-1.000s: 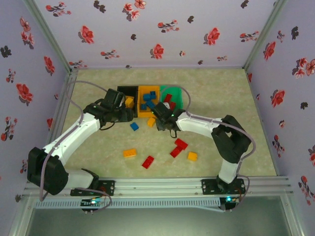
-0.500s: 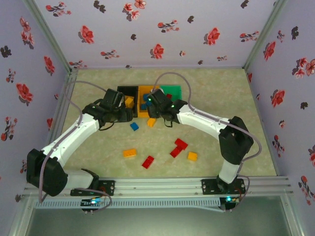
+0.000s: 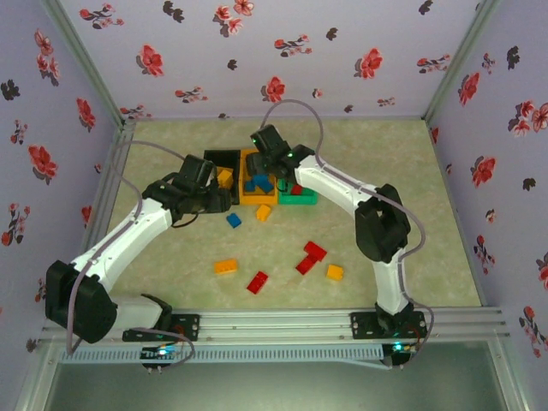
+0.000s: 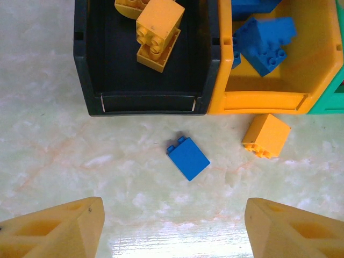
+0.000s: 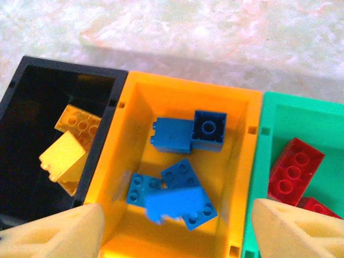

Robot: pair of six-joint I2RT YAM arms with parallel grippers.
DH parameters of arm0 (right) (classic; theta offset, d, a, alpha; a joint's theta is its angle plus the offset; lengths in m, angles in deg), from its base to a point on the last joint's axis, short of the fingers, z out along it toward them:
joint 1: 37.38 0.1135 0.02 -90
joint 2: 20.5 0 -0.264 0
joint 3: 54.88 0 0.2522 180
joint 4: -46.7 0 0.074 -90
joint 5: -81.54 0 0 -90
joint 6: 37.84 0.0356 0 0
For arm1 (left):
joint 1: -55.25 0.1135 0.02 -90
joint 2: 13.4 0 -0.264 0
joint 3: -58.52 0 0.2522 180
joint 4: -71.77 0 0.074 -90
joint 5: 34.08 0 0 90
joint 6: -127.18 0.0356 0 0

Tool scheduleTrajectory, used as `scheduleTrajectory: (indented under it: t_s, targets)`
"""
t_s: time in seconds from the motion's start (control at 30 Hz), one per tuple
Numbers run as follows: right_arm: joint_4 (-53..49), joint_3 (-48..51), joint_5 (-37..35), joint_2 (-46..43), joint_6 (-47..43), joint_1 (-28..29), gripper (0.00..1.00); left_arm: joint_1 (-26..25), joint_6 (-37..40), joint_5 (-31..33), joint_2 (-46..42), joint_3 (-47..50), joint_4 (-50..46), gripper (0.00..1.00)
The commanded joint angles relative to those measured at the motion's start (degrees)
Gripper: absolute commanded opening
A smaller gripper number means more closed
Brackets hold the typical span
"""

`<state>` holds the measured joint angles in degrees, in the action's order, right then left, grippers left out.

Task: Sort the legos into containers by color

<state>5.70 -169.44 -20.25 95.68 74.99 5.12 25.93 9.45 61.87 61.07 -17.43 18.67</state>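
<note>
Flowered walls (image 3: pixel 282 51) on three sides of a pale marbled table (image 3: pixel 402 248). Left arm (image 3: pixel 128 235) bent up from the near-left corner toward the bins, wrist tipped down. Right arm (image 3: pixel 342 188) folded sharply at the elbow, forearm stretched back and left over the row of bins.

Three bins side by side and touching, mid-table toward the back: black bin (image 4: pixel 86 80) on the left, orange bin (image 4: pixel 258 102) in the middle, green bin (image 5: pixel 306 118) on the right.

Left gripper (image 4: pixel 172 226) over bare table just in front of the black bin, jaws spread wide, nothing between them. Right gripper (image 5: pixel 174 231) above the orange bin, jaws likewise apart and empty, with a blurred blue brick (image 5: pixel 174 204) just below, inside that bin.

More blue bricks (image 5: pixel 172 134) in the orange bin, yellow bricks (image 4: pixel 158 27) in the black bin, red bricks (image 5: pixel 295 164) in the green bin.

Loose just before the bins: a stray blue brick (image 4: pixel 188 157) and a stray yellow brick (image 4: pixel 266 136), apart from each other. Nearer the arm bases, well apart from the bins: a near yellow brick (image 3: pixel 225 266), a near red brick (image 3: pixel 257 282), a red pair (image 3: pixel 310 257) close together, a small yellow brick (image 3: pixel 334 272).
</note>
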Motion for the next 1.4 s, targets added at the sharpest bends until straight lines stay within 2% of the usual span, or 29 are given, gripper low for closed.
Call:
scheduleTrajectory:
  t_s: [0.0,0.27,0.53,0.73,0.9,1.0,1.17,1.37]
  targets:
    - [-0.1,0.5,0.7,-1.8,2.1,-0.1,0.75,0.3,0.8,-0.1,-1.3,-0.1,-1.2,0.71]
    - [6.8,16.4,0.4,-12.9,6.6,0.0,0.78,0.2,0.3,-0.8,-0.9,1.0,-0.9,0.71]
    - [5.1,23.1,-2.6,-22.2,5.6,-0.5,0.81,-1.0,-1.1,-2.2,-1.4,4.5,-0.8,0.71]
    - [5.1,26.9,-4.2,-27.9,5.5,-1.5,0.82,-5.6,-4.8,-2.9,-5.2,10.4,-3.1,0.73]
    - [5.7,28.6,-4.2,-30.0,5.7,-2.2,0.83,-10.4,-13.2,-2.4,-9.9,16.2,-4.2,0.76]
    - [5.8,28.5,-3.7,-29.7,5.8,-2.3,0.83,-14.3,-20.8,0.6,-12.4,19.9,-3.9,0.82]
    - [5.7,28.0,-3.1,-28.9,6.0,-2.3,0.83,-19.2,-31.2,2.7,-14.4,25.9,0.0,0.85]
    - [5.4,28.1,-3.2,-28.9,5.8,-2.2,0.84,-21.8,-36.6,3.0,-14.8,29.8,5.1,0.92]
